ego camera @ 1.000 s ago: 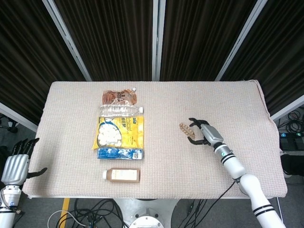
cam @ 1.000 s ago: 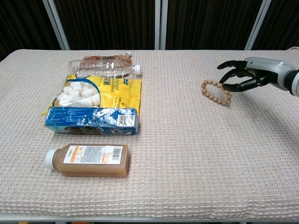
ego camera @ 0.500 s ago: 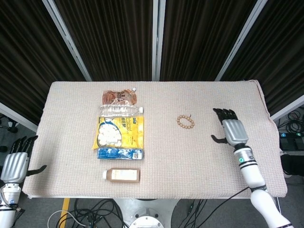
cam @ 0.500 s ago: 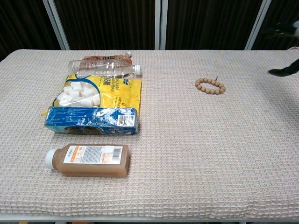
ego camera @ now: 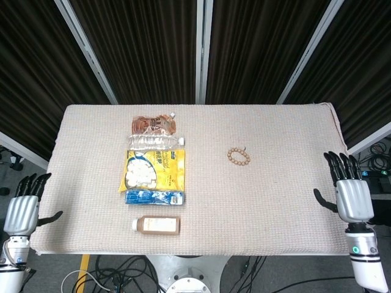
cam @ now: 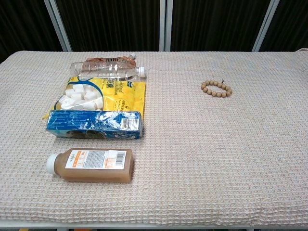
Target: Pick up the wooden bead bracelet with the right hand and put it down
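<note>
The wooden bead bracelet lies flat as a small ring on the beige cloth, right of centre; the chest view shows the bracelet at the upper right. My right hand hangs open at the table's right front edge, well away from the bracelet, fingers spread and holding nothing. My left hand hangs open off the table's left front edge, also with nothing in it. Neither hand appears in the chest view.
A column of items lies left of centre: a brown pouch, a clear bottle, a yellow marshmallow bag, a blue packet and a brown drink bottle. The table ends near the right hand.
One second ago my right hand held the bracelet just above the cloth. It let go, the bracelet now lies flat slightly further back, and the hand has withdrawn to the right front edge.
</note>
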